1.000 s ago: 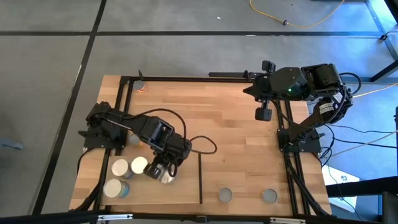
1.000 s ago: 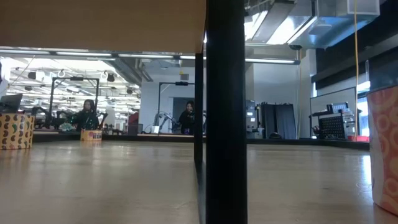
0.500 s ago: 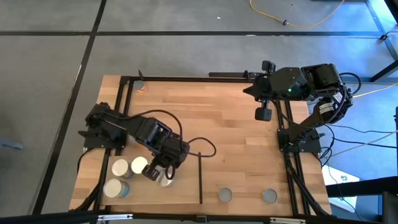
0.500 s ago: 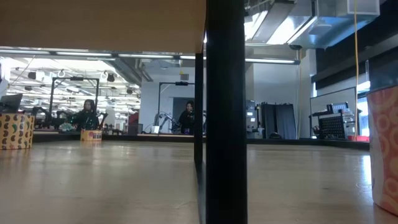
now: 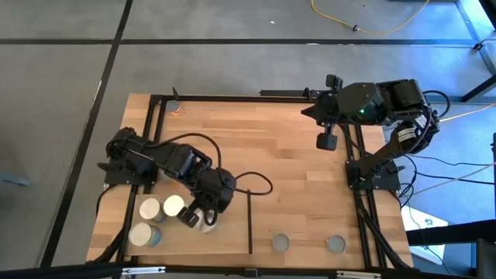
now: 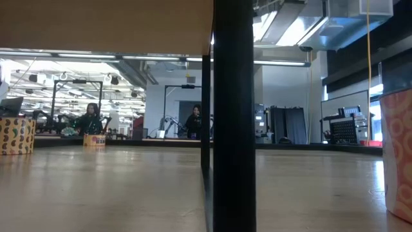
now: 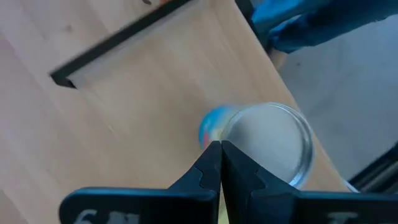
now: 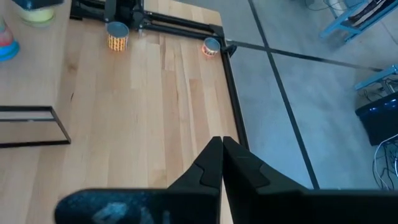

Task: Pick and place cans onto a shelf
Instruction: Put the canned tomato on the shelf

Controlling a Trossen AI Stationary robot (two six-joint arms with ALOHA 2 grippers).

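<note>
My left gripper (image 5: pixel 198 218) is shut and hovers over a grey-topped can (image 5: pixel 206 223) at the near left. In the left wrist view its tips (image 7: pixel 221 148) stand at the rim of that can (image 7: pixel 268 144). Three cream-topped cans (image 5: pixel 149 208) (image 5: pixel 173 205) (image 5: pixel 145 235) stand upright just left of it. The shelf (image 5: pixel 306 217) lies left of a thin black strip (image 5: pixel 249 221), and two grey-topped cans (image 5: pixel 280 243) (image 5: pixel 335 244) stand on the table to its right. My right gripper (image 5: pixel 326 142) is shut and empty, raised at the far right. My left gripper comes at the grey-topped can from above, its shut fingertips (image 7: pixel 216 155) by the can's top rim (image 7: pixel 231 127). I cannot tell whether they touch it. The can stands upright on the shelf.
A black metal frame (image 5: pixel 232 98) runs round the table. One can (image 5: pixel 177 108) stands at the far left corner and another (image 8: pixel 117 35) by the left arm's base. A black cable (image 5: pixel 252 182) loops on the table behind my left gripper. In the low view a black post (image 6: pixel 233 116) fills the middle.
My left gripper has crept a little toward the table's near edge over the grey-topped can, and its arm has bent further. The cans have kept their places.
</note>
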